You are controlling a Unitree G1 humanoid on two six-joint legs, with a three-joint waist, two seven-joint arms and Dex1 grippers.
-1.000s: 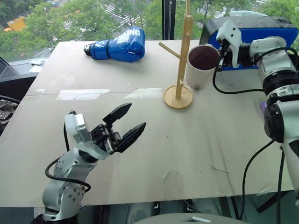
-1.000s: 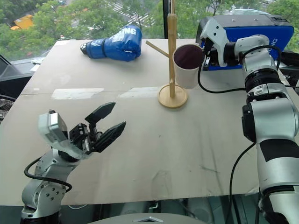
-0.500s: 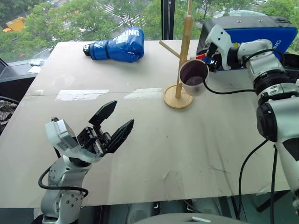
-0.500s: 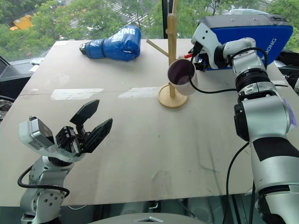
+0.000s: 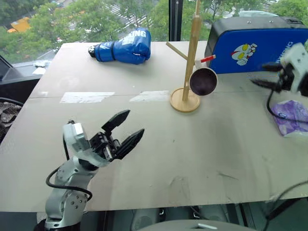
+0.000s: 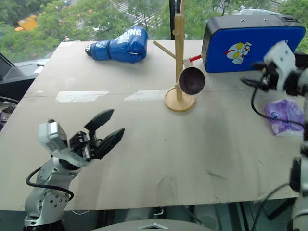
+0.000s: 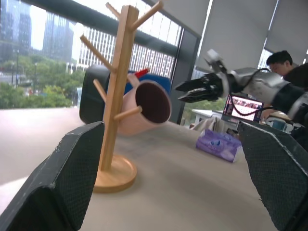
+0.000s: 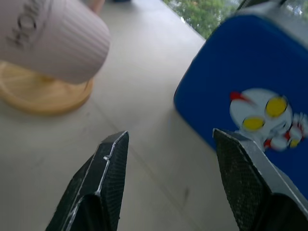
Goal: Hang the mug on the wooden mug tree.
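The cream-white mug [image 5: 202,81] hangs tilted on the red-tipped peg of the wooden mug tree [image 5: 192,48], with its dark inside facing me. The tree's round base [image 5: 185,100] rests on the table. Off to the mug's right, my right gripper [image 5: 263,76] is open and empty, well clear of the mug. The right wrist view shows the mug's ribbed side [image 8: 53,33] over the base [image 8: 43,94]. Near the front left of the table my left gripper [image 5: 134,122] is open and holds nothing. It faces the mug tree [image 7: 115,96] and the mug [image 7: 147,107].
A blue boxing glove [image 5: 122,47] lies at the back left. A blue case [image 5: 255,45] stands behind the tree at the back right. A purple tissue pack [image 5: 291,115] lies at the right edge. A person [image 7: 279,60] sits beyond the table.
My right gripper has opened, let go of the mug and pulled away to the right. The mug now hangs on the peg by itself. My left gripper stays open.
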